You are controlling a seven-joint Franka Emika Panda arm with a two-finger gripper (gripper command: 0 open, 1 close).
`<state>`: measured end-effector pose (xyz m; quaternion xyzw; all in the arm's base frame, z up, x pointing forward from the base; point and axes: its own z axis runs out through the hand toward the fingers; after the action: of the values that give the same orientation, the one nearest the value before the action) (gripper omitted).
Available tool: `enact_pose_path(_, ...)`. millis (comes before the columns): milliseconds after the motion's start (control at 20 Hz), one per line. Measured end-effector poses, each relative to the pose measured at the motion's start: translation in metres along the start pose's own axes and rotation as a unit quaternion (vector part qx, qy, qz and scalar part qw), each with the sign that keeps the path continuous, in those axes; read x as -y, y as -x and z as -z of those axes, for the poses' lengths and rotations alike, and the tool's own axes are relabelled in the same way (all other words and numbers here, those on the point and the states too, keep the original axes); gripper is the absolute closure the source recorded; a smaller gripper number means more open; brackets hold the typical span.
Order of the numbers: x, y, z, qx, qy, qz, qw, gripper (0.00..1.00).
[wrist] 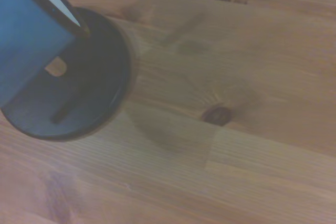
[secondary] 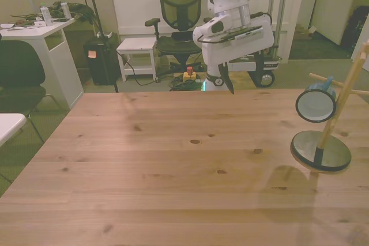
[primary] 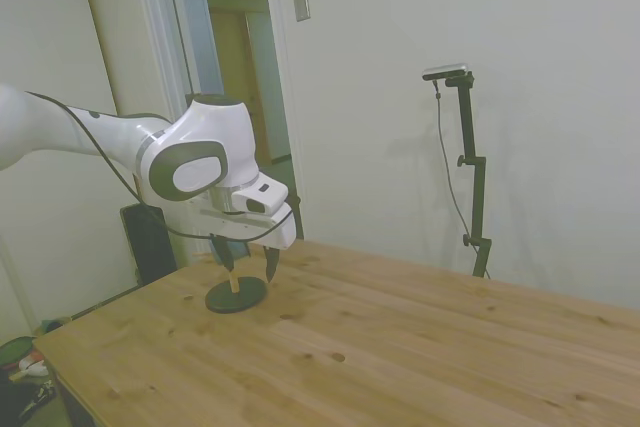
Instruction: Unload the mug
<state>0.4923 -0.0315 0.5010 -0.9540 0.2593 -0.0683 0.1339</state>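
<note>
The blue mug hangs on a peg of the wooden stand at the front view's right, its open mouth facing the camera. The stand's black round base rests on the table. My gripper is open and hangs above the table's far edge, well to the left of the mug in the front view. In the side view the gripper hovers just over the base, and the hand hides part of the mug. The wrist view shows the mug close by over the base.
The wooden table stretches wide below the gripper. Behind it stand an office chair, a white stool and a white desk at the front view's left.
</note>
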Motion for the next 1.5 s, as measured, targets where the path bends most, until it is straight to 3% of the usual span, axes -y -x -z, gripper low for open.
enact_pose_path(300, 0.008, -0.020, 0.016, 0.013, -0.063, 0.060, 0.9961, 0.00)
enact_pose_path(600, 0.006, -0.057, 0.017, 0.073, -0.123, 0.139, 0.9799, 0.00)
enact_pose_path(800, 0.013, -0.084, 0.011, 0.105, -0.128, 0.161, 0.9731, 0.00)
enact_pose_path(1050, 0.015, -0.093, 0.014, 0.129, -0.164, 0.239, 0.9482, 0.00)
enact_pose_path(1250, 0.013, -0.108, 0.000, 0.144, -0.200, 0.274, 0.9295, 0.00)
enact_pose_path(1400, 0.020, -0.116, -0.015, 0.188, -0.230, 0.294, 0.9085, 0.00)
enact_pose_path(1450, 0.029, -0.134, -0.027, 0.217, -0.239, 0.310, 0.8945, 0.00)
enact_pose_path(1500, 0.031, -0.136, -0.024, 0.214, -0.240, 0.314, 0.8934, 0.00)
